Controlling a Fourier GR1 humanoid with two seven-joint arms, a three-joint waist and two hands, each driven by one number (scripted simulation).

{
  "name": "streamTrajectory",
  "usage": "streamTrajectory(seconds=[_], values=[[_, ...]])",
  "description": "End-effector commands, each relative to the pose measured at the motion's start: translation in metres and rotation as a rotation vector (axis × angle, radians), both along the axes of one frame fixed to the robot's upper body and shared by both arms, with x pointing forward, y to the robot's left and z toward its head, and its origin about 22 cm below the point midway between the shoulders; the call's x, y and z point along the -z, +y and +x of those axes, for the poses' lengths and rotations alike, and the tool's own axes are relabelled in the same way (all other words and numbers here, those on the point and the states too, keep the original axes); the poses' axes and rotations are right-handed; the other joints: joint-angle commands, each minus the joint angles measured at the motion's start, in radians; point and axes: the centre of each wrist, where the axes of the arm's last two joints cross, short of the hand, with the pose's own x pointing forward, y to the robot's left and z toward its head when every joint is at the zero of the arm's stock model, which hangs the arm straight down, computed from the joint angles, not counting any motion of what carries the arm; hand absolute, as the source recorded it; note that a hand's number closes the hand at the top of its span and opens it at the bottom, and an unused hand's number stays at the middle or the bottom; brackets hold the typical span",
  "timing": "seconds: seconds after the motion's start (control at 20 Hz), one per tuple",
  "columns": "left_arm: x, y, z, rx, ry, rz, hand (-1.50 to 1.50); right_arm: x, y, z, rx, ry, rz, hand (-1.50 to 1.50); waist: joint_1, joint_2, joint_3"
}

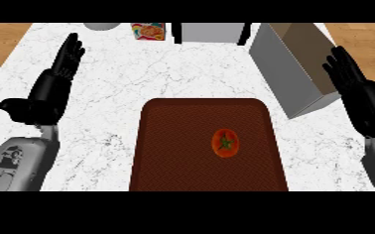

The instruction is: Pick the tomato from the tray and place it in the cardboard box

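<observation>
The tomato [225, 144] lay on the brown tray [168, 148], right of the tray's middle and towards its near half, green stalk facing up, untouched by either hand. The cardboard box [293, 64] stood just beyond the tray's far right corner, seeming to lean over to the right, its pale outer wall facing the tray and its brown inside showing at the top. The right hand [353, 91] showed at the right edge, fingers straight and spread, holding nothing, just right of the box. The left hand [60, 74] rested at the left, well apart from the tray, fingers straight and up, likewise empty. At the far edge stood a small patterned packet [149, 31], a pale round object [102, 26] only partly in view, and a grey block [211, 32]. Nothing of the task appeared done. As for what could go amiss: the tomato was round and might roll across the tray if fingers nudged it before curling round it. The right hand, being so close to the box, might knock its wall on the way to the tray or back, and shift the opening. A release over the rim rather than the inside could send the tomato off onto the counter [183, 74].
</observation>
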Motion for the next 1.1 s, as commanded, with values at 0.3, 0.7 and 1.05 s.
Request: streamTrajectory(seconds=[0.3, 0.7, 1.05], values=[[0.023, 0.02, -0.022, 0.066, 0.123, 0.135, 0.0, -0.077, -0.008, -0.043, 0.233, -0.401, -0.513, -1.5, -0.139, -0.003, 0.013], [0.017, 0.012, -0.03, 0.16, 0.096, 0.13, 0.0, -0.029, 0.044, -0.133, 0.221, -0.517, -0.688, -1.5, -0.058, 0.024, 0.028], [0.01, 0.0, -0.018, 0.194, 0.084, 0.162, 0.0, -0.042, 0.066, -0.158, 0.151, -0.339, -0.982, -1.5, -0.034, 0.036, 0.024]])
